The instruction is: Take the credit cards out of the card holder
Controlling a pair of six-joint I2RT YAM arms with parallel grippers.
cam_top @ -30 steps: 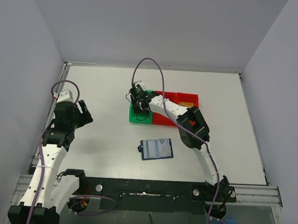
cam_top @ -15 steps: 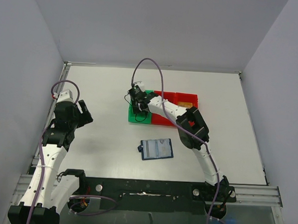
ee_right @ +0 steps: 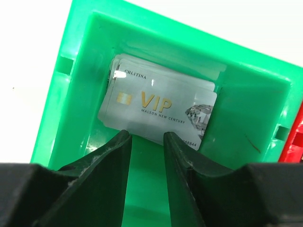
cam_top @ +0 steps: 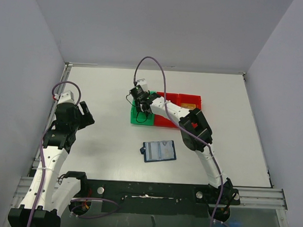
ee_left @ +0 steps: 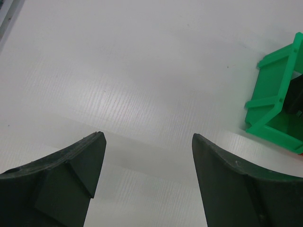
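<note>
The card holder (cam_top: 159, 151) lies open and flat on the table's middle, its lighter blue pockets facing up. A silver-grey credit card (ee_right: 158, 109) printed "VIP" rests on the floor of the green bin (ee_right: 75, 94). My right gripper (ee_right: 146, 135) hangs inside this bin just short of the card's near edge. Its jaws are open by a narrow gap, with only green floor between them. From above, the right gripper (cam_top: 139, 103) sits over the green bin (cam_top: 135, 120). A gold-tan card (cam_top: 190, 105) lies in the right red bin. My left gripper (ee_left: 147, 137) is open over bare table.
Two red bins (cam_top: 178, 97) stand in a row right of the green one, which also shows at the right edge of the left wrist view (ee_left: 274, 101). The right arm reaches over them. The left arm (cam_top: 70, 119) is folded back by the left wall.
The right gripper has shifted slightly toward the back of the green bin and its jaws have narrowed a little. The left arm and the card holder have not moved.
</note>
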